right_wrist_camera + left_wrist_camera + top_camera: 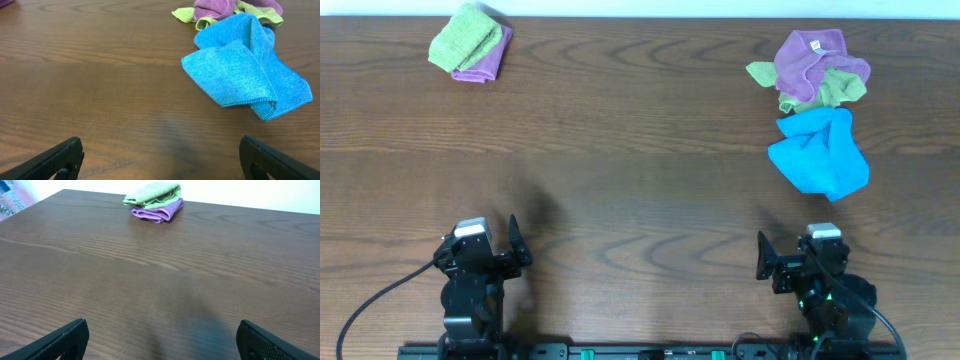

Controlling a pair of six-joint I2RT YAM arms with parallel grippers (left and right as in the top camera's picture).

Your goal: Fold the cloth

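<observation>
At the near edge of the table [620, 160], my left gripper [161, 339] and right gripper [161, 156] both stand wide open, holding nothing. The blue cloth [818, 152] lies crumpled at far right, ahead of my right gripper, against a purple-and-green heap [810, 68].

Table: a dark brown wood-grain table [640, 180] fills nearly all I see, its grain running side to side.
Far edge: a white strip [720, 8] lies beyond it; wall or floor, I cannot tell.
Left corner: a blurred, bluish speckled patch [10, 200] shows past the table's edge.
Light: soft and even, with a mild sheen on the wood.
</observation>
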